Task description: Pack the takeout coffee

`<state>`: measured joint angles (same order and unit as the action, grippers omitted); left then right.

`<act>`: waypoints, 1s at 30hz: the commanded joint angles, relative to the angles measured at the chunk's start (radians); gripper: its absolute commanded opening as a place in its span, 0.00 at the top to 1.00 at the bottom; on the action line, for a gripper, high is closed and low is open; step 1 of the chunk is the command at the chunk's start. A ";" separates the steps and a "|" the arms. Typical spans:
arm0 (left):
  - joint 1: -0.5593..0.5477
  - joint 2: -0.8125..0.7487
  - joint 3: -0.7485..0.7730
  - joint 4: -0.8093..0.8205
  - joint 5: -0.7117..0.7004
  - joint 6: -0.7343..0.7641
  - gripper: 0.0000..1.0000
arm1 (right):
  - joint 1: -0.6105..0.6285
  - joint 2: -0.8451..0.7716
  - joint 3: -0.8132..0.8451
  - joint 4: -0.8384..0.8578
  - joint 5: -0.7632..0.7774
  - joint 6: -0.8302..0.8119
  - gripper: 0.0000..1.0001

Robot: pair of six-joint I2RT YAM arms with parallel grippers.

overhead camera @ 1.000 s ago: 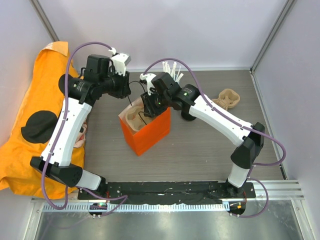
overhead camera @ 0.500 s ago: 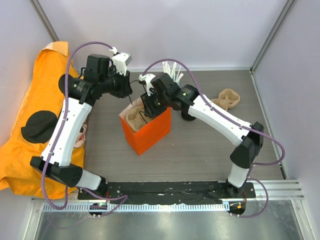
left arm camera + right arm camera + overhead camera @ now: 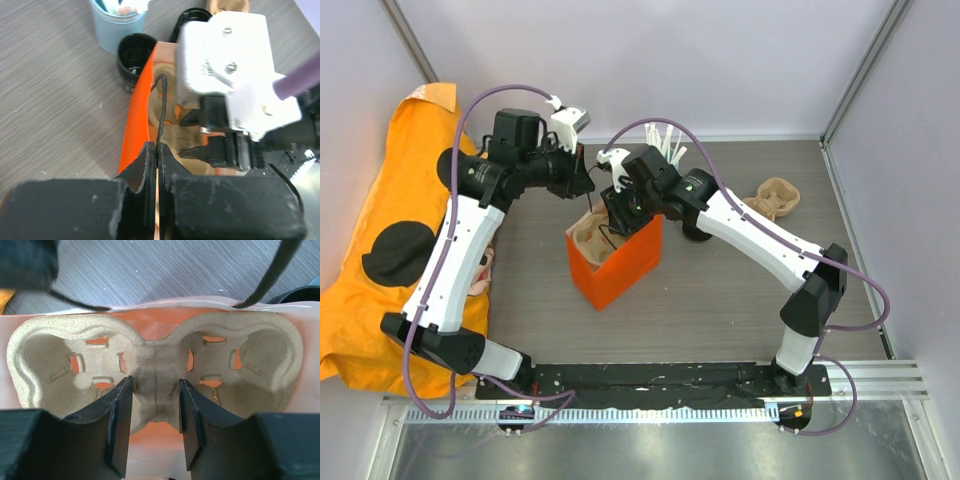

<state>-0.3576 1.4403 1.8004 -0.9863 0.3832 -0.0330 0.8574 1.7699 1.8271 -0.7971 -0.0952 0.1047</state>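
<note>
Top external showed the orange bag (image 3: pixel 617 262) mid-table between the 2 arms, its mouth filled by the cup carrier (image 3: pixel 156 352), whose long axis ran crosswise to the right gripper (image 3: pixel 155 386) pinching its narrow waist from above. The left gripper (image 3: pixel 157 155), at the bag's far rim, was pressed together on the thin black handle cord (image 3: pixel 162 107). The bag's inside beneath the carrier was hidden, and no cup showed.

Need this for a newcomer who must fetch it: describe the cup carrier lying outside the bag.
Find the orange bag mid-table, then look right, beyond the right arm, toward the far right corner. The loose carrier lies there on the table, beige moulded pulp. Unlike the twin carrier gripped inside the bag by the right end effector, nothing touches it.
</note>
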 commanded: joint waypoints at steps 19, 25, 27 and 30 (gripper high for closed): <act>0.014 -0.077 -0.019 0.014 0.115 -0.010 1.00 | 0.005 -0.012 -0.012 -0.002 0.089 -0.077 0.73; 0.022 -0.084 -0.071 0.034 0.077 -0.034 1.00 | 0.005 -0.001 -0.026 0.038 0.091 -0.092 0.73; 0.025 -0.092 -0.087 0.043 0.025 -0.042 1.00 | 0.003 0.009 -0.026 0.039 0.091 -0.099 0.73; 0.034 -0.098 -0.119 0.052 -0.007 -0.050 1.00 | 0.005 0.022 -0.029 0.039 0.088 -0.099 0.73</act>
<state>-0.3386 1.3750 1.7142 -0.9699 0.4438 -0.0570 0.8577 1.7790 1.7977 -0.7937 -0.0273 0.0242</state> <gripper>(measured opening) 0.026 0.434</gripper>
